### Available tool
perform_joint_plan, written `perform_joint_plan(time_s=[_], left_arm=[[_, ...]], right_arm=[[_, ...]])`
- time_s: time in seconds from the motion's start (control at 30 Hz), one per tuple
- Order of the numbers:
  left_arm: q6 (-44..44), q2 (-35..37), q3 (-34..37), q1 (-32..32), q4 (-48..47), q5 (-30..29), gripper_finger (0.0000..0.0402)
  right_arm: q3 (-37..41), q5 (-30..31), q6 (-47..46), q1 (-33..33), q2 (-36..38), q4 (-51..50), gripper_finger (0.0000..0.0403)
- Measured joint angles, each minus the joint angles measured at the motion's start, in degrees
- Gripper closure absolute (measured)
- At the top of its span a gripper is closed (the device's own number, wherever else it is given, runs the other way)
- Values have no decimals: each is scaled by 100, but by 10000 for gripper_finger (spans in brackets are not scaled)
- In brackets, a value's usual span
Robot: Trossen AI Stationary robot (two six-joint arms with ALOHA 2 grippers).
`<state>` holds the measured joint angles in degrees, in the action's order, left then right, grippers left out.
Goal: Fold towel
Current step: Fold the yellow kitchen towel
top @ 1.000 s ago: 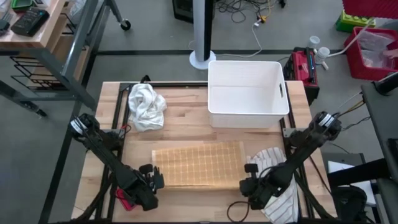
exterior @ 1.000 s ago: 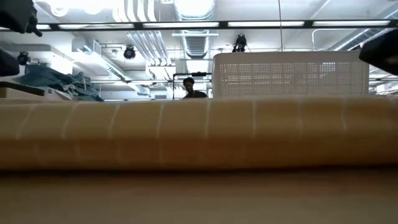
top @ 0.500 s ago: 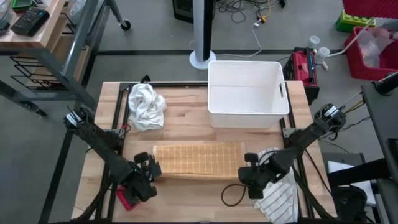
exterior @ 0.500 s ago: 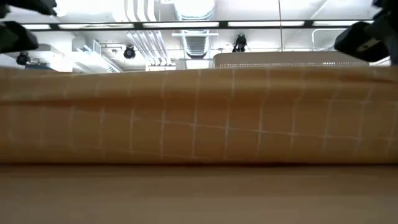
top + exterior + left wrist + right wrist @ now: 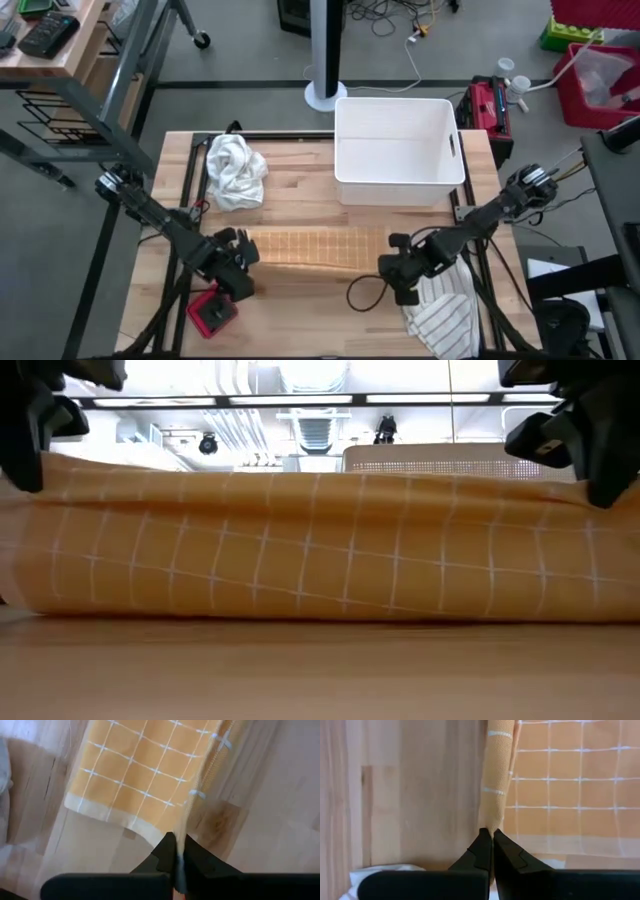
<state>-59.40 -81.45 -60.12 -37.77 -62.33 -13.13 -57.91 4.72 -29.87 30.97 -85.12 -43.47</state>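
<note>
Near edge of counter (image 5: 300,320) bare wood in the low view, apart from the cloth above it. Orange towel (image 5: 312,248) lying across the middle of the counter, long axis running side to side between the two arms, white grid lines visible. Near hem lifted off the wood at both ends and hanging as a curtain in the low view.

Left end effector (image 5: 238,262) clamped tight on the towel's near left corner, cloth edge pinched between the closed fingertips in the left wrist view. Right end effector (image 5: 396,270) likewise closed on the near right corner, fold of fabric rising straight out of the closed tips. Neither arm nearer than the other; one at each end of the long axis, grips roughly level.

Judgement: far edge of the towel lying ahead of both end effectors, toward the white bin (image 5: 398,150); fold dependent on carrying the held hem across the short axis to meet that far edge, both ends kept in step.

Hidden or unclear: far hem and table surface behind it screened by the raised cloth in the low view; alignment of far corners not verifiable. Crumpled white cloth (image 5: 235,172) at far left and striped cloth (image 5: 445,318) beside the right arm well clear of the fold path.
</note>
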Motion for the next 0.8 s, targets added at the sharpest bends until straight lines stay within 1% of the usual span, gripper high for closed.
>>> perform_joint_plan(time_s=[0.13, 0.27, 0.43, 0.63, 0.8], left_arm=[[82, -4, 142, 174, 16, 110, 396], [256, 35, 270, 325, 82, 411, 398], [540, 98, 331, 532, 129, 492, 399], [963, 127, 333, 964, 86, 528, 399], [1351, 156, 366, 1396, -10, 730, 399]], right_arm=[[0, -42, 223, -200, 89, -50, 403], [0, -32, 396, -412, 226, -207, 403], [-2, -93, 722, -714, 392, -339, 403], [-1, -162, 1179, -1173, 433, -547, 403], [0, -237, 1587, -1551, 422, -668, 403]])
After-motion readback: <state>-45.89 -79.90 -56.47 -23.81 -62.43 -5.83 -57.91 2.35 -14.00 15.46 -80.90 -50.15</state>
